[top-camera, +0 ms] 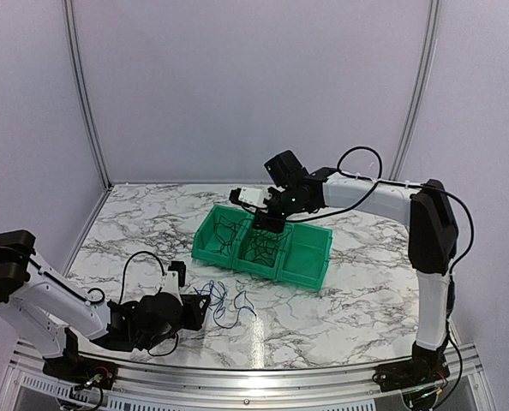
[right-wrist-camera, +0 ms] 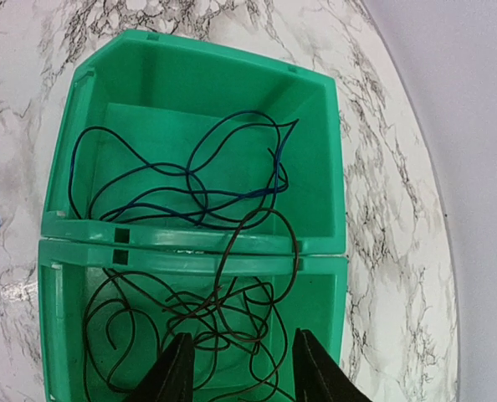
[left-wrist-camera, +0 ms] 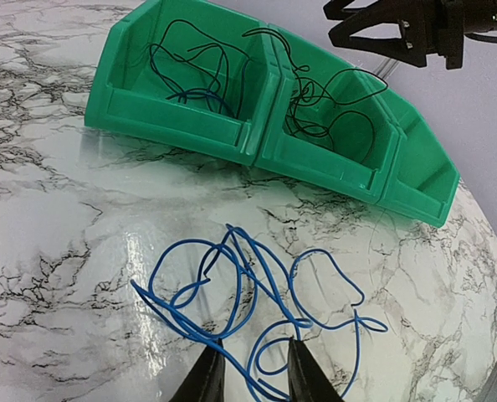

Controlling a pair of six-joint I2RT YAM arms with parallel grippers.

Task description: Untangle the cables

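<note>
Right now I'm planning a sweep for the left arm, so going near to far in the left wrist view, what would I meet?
left pincer → tangle of blue cables → green bins → right pincer

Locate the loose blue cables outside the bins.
Top view, left of centre: the blue cables lie on the table between the left gripper and the green bins.
</note>
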